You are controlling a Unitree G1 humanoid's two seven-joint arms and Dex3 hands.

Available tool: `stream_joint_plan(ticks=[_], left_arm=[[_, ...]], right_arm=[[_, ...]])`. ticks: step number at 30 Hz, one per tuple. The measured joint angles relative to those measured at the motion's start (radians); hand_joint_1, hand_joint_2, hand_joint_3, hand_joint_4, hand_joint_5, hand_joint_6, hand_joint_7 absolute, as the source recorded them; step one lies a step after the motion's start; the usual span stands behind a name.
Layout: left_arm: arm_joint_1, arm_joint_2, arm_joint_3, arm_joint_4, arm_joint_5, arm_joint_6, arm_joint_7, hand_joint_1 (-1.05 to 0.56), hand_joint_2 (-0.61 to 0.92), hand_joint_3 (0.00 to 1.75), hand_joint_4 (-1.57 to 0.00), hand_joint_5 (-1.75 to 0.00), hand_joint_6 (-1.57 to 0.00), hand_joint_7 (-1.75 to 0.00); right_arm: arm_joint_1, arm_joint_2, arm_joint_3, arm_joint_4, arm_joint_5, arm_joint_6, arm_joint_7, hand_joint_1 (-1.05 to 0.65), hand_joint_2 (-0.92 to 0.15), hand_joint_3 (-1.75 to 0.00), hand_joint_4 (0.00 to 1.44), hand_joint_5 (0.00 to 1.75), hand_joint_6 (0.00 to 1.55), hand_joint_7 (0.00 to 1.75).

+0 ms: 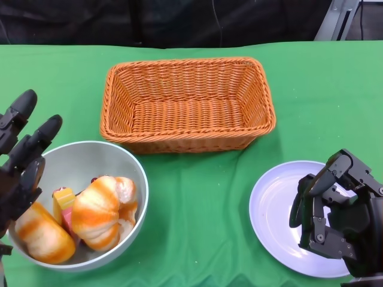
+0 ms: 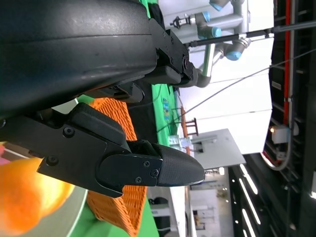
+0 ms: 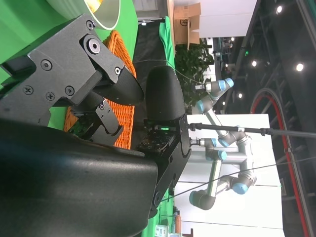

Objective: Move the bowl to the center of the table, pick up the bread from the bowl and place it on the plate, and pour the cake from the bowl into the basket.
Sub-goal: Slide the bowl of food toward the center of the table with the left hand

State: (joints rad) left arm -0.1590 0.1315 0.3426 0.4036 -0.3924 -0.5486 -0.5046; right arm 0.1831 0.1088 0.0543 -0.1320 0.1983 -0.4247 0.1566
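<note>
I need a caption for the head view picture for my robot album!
Bread rolls and cake wait in the gray bowl by the left hand; basket behind, right hand over the plate.

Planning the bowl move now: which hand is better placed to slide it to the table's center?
Left. The left hand is already at the bowl rim; the right hand hovers over the plate, far away.

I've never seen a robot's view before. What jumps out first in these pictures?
Probably the big orange wicker basket, empty, at the middle back of the green table. Next, the grey bowl at the front left, piled with glossy orange-and-white bread, with the black left hand at its rim. At the front right, the right hand hangs over a pale, empty plate.
</note>
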Motion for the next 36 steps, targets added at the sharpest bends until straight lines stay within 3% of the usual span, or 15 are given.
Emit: stream_joint_plan(ticks=[11,21,36], left_arm=[[-0.030,0.058,0.022,0.094,0.136,-0.110,0.148,-0.91,0.92,0.51,-0.38,-0.01,-0.30,-0.01],[-0.032,0.136,-0.024,0.195,0.396,-0.177,0.342,-0.92,0.92,0.58,-0.30,0.00,-0.25,0.00],[-0.091,0.146,-0.091,0.426,0.382,-0.219,0.353,-0.89,0.92,0.63,-0.19,0.00,-0.16,0.00]], right_arm=[[0.000,0.000,-0.001,0.008,0.001,-0.004,0.004,-0.12,-0.43,-1.48,0.98,1.75,0.69,1.71],[0.001,-0.001,-0.001,0.009,0.015,-0.005,0.009,-0.12,-0.42,-1.49,0.99,1.75,0.70,1.70],[0.002,-0.002,-0.001,0.008,0.016,-0.004,0.009,-0.13,-0.42,-1.49,0.99,1.75,0.70,1.70]])
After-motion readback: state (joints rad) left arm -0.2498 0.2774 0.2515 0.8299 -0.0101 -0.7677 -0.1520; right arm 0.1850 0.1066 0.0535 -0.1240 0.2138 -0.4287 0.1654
